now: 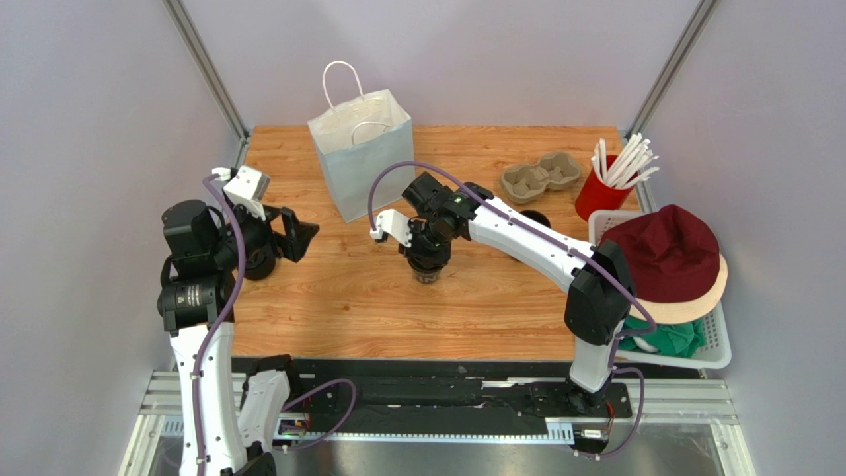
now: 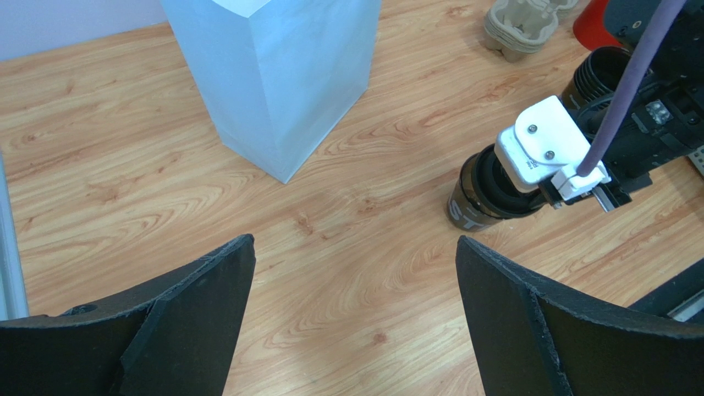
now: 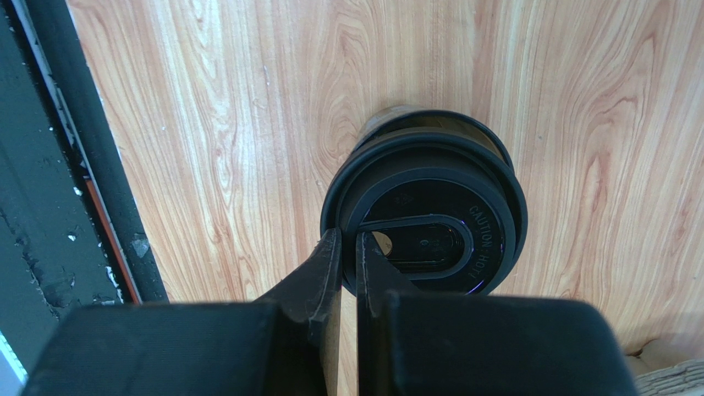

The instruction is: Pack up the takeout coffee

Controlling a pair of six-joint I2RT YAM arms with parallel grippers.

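The takeout coffee point(image 1: 429, 270), a small black lidded cup, is at the middle of the wooden table point(image 1: 328, 307). My right gripper point(image 1: 430, 246) comes down on it from above. In the right wrist view, the right gripper point(image 3: 349, 239) is shut on the lid's near-left rim, one finger outside and one inside the raised edge of the cup point(image 3: 425, 202). From the left wrist view the cup point(image 2: 475, 198) leans a little. My left gripper point(image 1: 298, 234) stands open to the cup's left, with only bare wood between its fingers point(image 2: 206, 289).
A white paper bag point(image 1: 362, 159) stands upright behind the cup, also in the left wrist view point(image 2: 281, 82). At the back right are a brown pulp cup carrier point(image 1: 541, 177) and a red cup of white straws point(image 1: 601, 193). Another dark round thing point(image 1: 536, 216) sits behind the right arm. A white basket point(image 1: 710, 347) at the right edge holds a maroon hat point(image 1: 665, 253).
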